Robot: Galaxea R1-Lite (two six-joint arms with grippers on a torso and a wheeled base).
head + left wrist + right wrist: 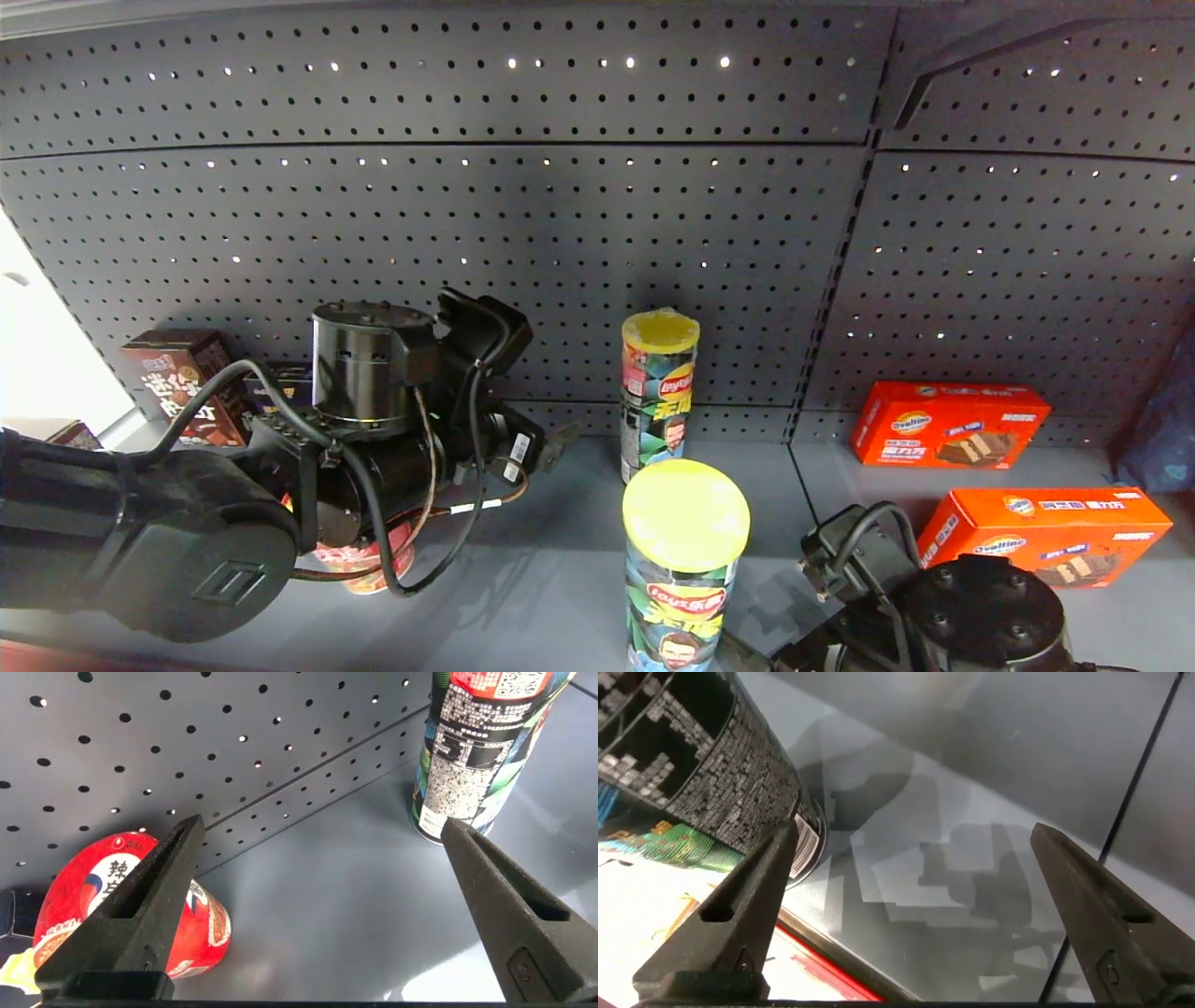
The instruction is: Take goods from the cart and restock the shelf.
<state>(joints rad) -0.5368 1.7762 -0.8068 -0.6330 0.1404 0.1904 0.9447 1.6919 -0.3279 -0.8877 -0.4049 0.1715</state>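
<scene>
Two tall chip cans with yellow lids stand on the grey shelf (532, 569): one at the back (659, 397), one nearer the front edge (684, 569). A red noodle cup (353, 558) sits under my left arm; in the left wrist view the cup (112, 887) lies behind one finger (140, 915), not between the two. My left gripper (322, 831) is open over bare shelf, with the back can (476, 756) off to one side. My right gripper (913, 833) is open and empty, just beside the front can (701, 775) near the shelf's front edge.
Two orange boxes (948, 425) (1046, 537) lie in the right shelf bay, past a vertical divider (822, 373). Dark brown boxes (177, 383) stand at the far left against the pegboard back wall (560, 233). Bare shelf lies between the noodle cup and the cans.
</scene>
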